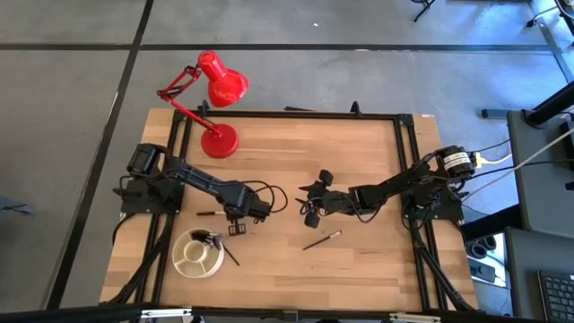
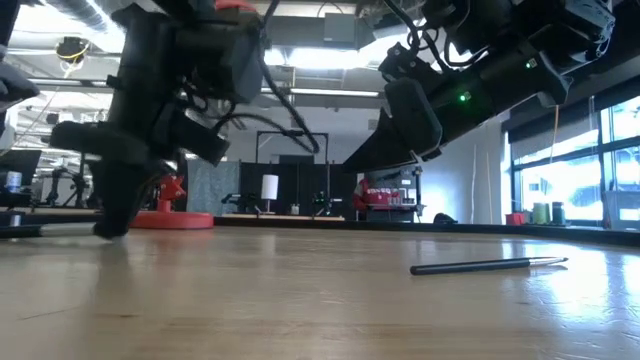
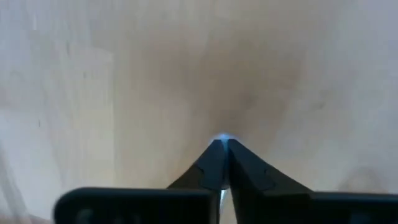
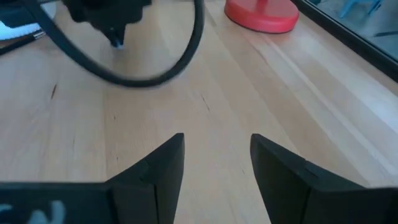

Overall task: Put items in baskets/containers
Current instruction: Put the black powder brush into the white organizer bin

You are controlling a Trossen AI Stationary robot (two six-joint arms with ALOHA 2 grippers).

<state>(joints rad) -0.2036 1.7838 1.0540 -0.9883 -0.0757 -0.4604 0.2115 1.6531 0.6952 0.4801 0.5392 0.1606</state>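
A cream-white round dish stands near the table's front left, with dark brushes in it. One of them leans out over its right rim. A loose brush lies flat just left of my left gripper. That gripper points straight down, shut, with its tips at the wood and the pale metal part of a brush showing between them. Another brush lies flat near the table's middle. My right gripper hangs open above the table's middle, holding nothing. My left gripper comes from above with its shut fingertips down at the bare table top. I cannot tell whether they touch the wood. The pale metal part of a brush shows between the fingers.
A red desk lamp stands at the back left on its round base. A black cable loops beside the left arm. A black frame rail runs along the table's far edge. Bare wood lies at the front right.
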